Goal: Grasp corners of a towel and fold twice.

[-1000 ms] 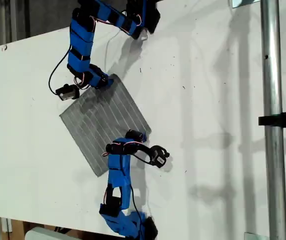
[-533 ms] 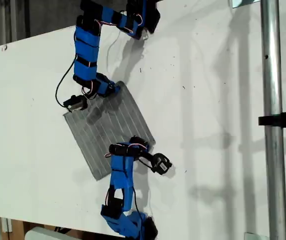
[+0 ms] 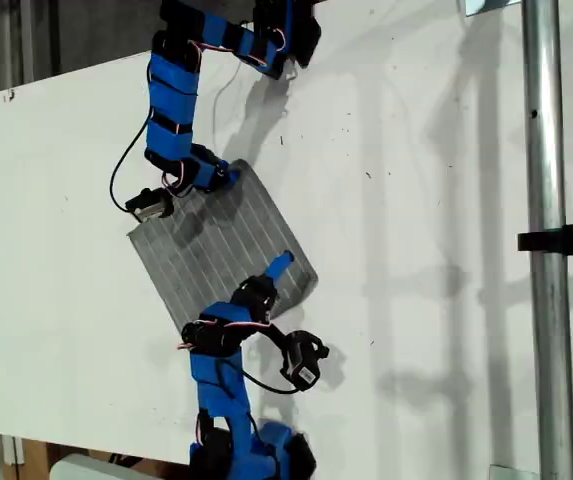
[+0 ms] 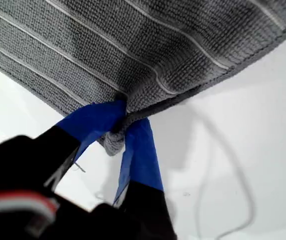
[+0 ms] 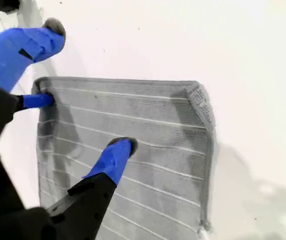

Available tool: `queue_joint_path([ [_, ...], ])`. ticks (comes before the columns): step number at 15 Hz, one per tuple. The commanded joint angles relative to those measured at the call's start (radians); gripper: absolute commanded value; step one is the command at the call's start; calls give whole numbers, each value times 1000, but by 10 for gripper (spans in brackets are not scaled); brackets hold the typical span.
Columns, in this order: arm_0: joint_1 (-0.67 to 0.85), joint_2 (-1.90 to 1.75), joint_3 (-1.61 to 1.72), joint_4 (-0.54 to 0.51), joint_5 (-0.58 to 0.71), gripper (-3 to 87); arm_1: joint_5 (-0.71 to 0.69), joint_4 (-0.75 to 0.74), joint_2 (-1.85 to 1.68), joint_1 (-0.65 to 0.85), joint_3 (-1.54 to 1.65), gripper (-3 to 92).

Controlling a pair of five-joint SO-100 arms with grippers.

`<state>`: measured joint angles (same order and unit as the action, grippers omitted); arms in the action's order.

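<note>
Bright, even light washes the white tabletop (image 3: 426,250), which nears glare in the exterior view. Soft grey shadows lie beside both blue arms. In the first wrist view the near black pincer body (image 4: 28,190) is blurred; the grey striped cloth (image 4: 147,45) stays sharp.

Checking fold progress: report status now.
My first gripper shut on a corner of the towel. My second gripper open above it. Nothing in the way.

The towel (image 4: 147,45) runs past the first wrist view's edges (corner pinched).
</note>
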<state>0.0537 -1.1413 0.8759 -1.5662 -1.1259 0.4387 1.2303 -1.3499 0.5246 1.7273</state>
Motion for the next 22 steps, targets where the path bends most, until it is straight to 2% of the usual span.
queue_joint_path([
  [1,-5,64,-23,43,-14,385,-6,20,-32,17,-63,-2],
  [6,-29,278,-38,130,-63,372,-8,25,-37,12,-66,-2],
  [10,8,374,-40,126,-147,350,-6,48,-52,-3,-91,-2],
  [11,21,385,-40,124,-147,327,-5,51,-60,-8,-95,-2],
  [12,38,388,-37,115,-150,250,-3,55,-66,-9,-100,-2],
  [13,51,388,-35,106,-147,108,-5,60,-71,-9,-100,-2],
  [14,55,388,-37,109,-106,16,-6,63,-71,-6,-100,-2],
  [19,37,365,-32,94,-161,-29,-5,66,-71,-5,-100,-2],
  [22,-17,318,-32,67,-74,-28,78,106,-103,-78,-78,-2],
])
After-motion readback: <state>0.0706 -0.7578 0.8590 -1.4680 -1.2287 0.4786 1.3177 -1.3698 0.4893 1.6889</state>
